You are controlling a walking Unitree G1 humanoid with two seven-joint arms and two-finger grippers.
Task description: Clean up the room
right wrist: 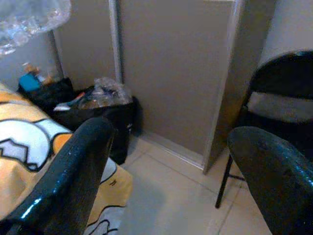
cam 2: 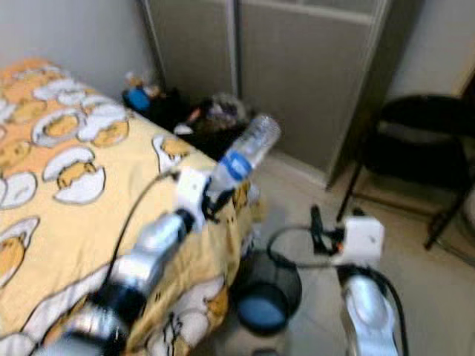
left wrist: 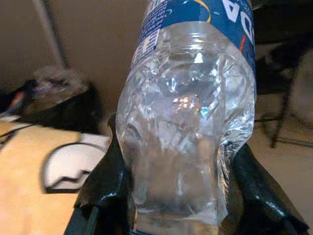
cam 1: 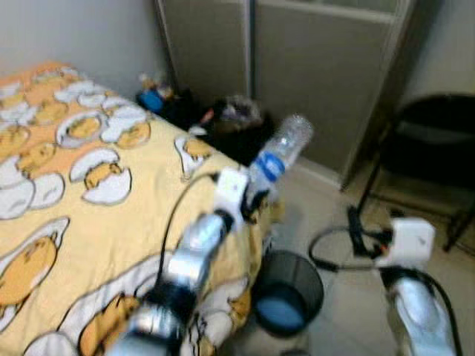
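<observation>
My left hand (cam 1: 256, 199) is clamped on the base of the empty plastic bottle (cam 1: 280, 154), held tilted over the bed's (cam 1: 89, 222) corner above the bin (cam 1: 288, 293), light, crushable and slick, while my right hand (cam 1: 356, 222) hangs spread, gripping nothing.

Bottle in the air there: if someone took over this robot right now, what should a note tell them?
Left end effector: shut on the bottle, held tilted above the bed's corner.
Right end effector: open, holding nothing, high over the floor beside the chair.
Bin: on the floor at the bed's corner, below the bottle.
Done: bottle picked up.
Left: probably drop it in the bin; more clutter sits by the wall.
</observation>
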